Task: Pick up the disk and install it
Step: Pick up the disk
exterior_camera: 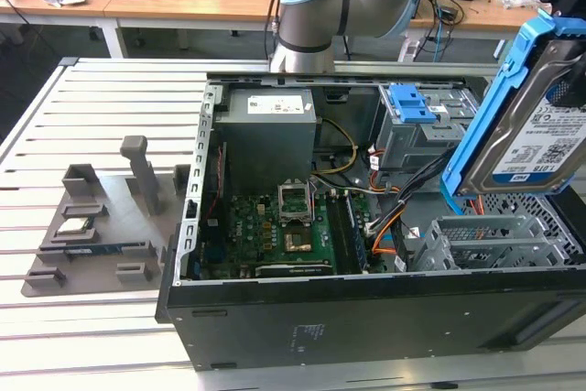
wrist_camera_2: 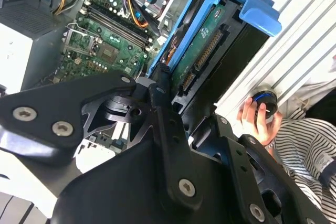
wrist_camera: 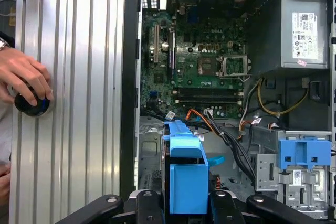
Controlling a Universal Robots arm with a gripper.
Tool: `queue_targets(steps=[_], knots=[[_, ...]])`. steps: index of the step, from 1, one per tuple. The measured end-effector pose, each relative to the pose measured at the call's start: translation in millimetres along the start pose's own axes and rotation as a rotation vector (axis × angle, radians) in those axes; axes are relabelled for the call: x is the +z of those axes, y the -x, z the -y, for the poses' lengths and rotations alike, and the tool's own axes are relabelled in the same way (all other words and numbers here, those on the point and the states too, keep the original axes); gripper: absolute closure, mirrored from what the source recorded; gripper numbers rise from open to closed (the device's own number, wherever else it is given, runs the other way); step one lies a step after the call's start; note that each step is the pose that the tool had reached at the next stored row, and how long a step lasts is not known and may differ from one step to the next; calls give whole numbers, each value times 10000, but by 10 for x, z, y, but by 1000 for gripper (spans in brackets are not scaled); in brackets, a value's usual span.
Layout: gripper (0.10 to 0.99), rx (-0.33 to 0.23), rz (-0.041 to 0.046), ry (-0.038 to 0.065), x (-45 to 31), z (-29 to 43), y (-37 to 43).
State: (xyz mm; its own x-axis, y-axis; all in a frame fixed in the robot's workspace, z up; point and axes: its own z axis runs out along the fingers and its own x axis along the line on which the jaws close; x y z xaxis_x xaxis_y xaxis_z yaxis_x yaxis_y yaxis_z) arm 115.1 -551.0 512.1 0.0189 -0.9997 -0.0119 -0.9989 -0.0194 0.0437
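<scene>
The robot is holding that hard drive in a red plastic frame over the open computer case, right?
No: the frame is bright blue, as the exterior view shows. The tool does hold the hard drive over the open computer case.

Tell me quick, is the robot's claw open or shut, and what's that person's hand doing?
Gripper: shut on the disk, holding it tilted.
Person's hand: touching a round black object.
</scene>
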Motion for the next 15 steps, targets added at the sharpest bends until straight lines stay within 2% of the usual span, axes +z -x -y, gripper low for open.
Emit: queue_targets(steps=[8,15], knots=[[722,1,-9,0,9,107,-2],[722,1,-12,1,136,165,-5]])
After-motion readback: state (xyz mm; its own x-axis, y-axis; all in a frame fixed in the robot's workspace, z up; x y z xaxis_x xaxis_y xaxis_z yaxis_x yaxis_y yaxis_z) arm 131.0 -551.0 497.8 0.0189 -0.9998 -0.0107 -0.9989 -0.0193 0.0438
